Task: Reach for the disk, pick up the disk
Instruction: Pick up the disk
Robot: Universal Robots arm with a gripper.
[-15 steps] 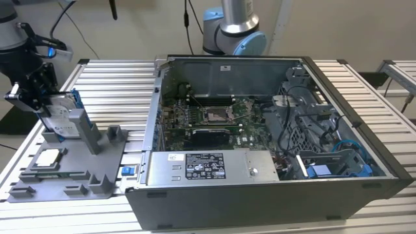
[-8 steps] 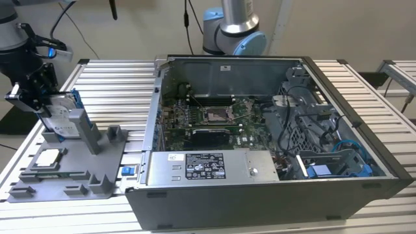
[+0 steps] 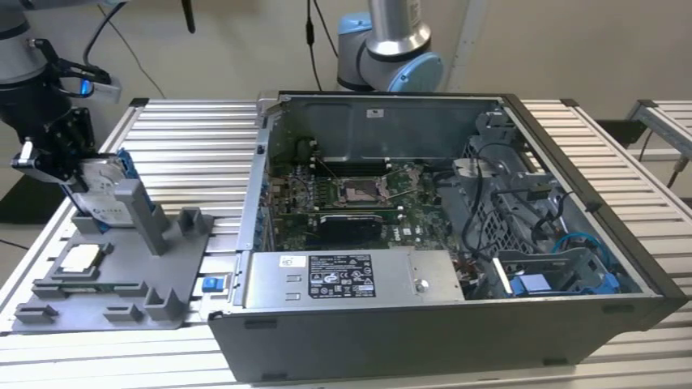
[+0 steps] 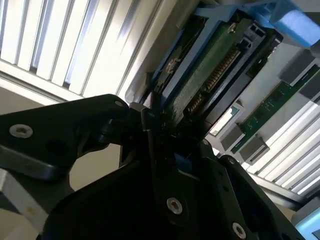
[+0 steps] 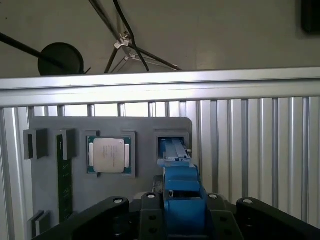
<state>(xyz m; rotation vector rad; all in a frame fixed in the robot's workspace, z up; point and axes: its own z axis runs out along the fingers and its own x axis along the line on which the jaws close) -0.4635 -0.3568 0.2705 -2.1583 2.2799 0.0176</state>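
The disk (image 3: 97, 188) stands on edge over the grey fixture tray (image 3: 119, 304), at the exterior view's left, beside the open computer case (image 3: 433, 340). The gripper (image 3: 78, 180) has its jaws closed on the disk's upper edge; in the first wrist view the blue frame sits pinched between the fingers (image 5: 150, 215). I cannot tell whether the disk has left its slot. A processor chip (image 3: 83, 258) lies nearby on the tray.

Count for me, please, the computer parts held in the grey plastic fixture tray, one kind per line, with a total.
Flat silver-metal hard drive with blue plastic frame: 1
Small square silver processor chip: 1
Long green memory module: 1
Total: 3
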